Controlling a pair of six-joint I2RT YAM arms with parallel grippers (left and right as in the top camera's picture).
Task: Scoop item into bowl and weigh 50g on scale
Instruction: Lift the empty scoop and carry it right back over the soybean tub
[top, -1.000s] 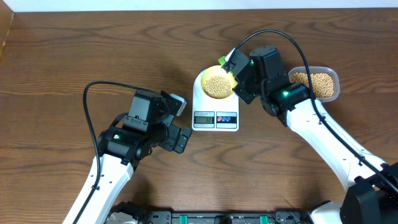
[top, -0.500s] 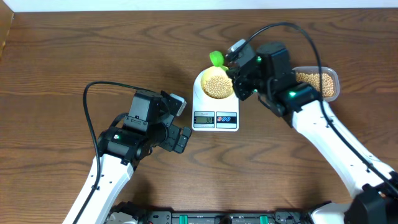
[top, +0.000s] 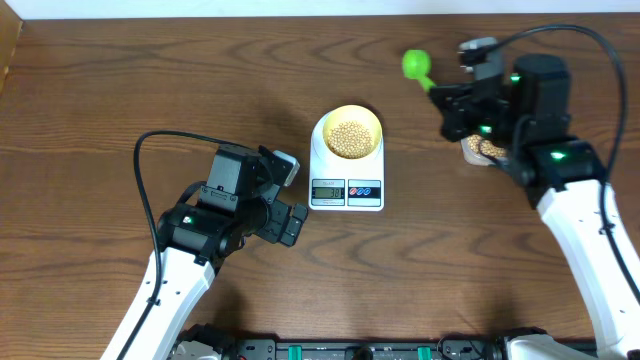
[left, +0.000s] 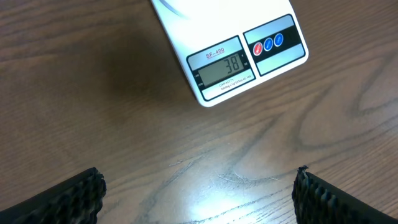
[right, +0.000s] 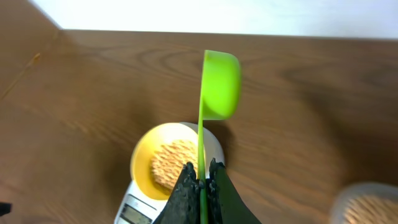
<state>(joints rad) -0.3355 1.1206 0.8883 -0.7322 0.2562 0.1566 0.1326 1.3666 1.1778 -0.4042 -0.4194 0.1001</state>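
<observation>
Hanging over bare table (top: 120, 80), the right gripper (right: 200, 180) has its jaws pressed together on the thin handle of the green scoop (right: 221, 84). The cup end juts straight out ahead of the fingertips. From here I cannot tell whether anything rides in that cup.

The yellow bowl (right: 138, 158) sits on the scale (left: 261, 62), off to the left of those jaws, with a mound of beans (top: 348, 138) inside. The clear tub (right: 367, 205) is a blur low on the jaws' other side.

Over at the left gripper (left: 199, 193), the jaws are spread wide and hold nothing. The display (left: 222, 67) lies just ahead of them and reads 38.

So the gap to target is small, and that's the danger. A heaped scoop tipped in all at once would likely sail past fifty, and taking beans back out is fiddly work.

That pinch on a slim handle worries me too. If the load drags the cup, the scoop could twist between the pads and shed beans before it reaches the rim. Any that land on the platform beside the bowl would count in the reading.

Pouring from too low is another trap. If the cup leans on the bowl, the number jumps falsely, or the bowl gets nudged off the platform.

And the idle left jaws are near that scale, so any drift forward and down could bump it.
</observation>
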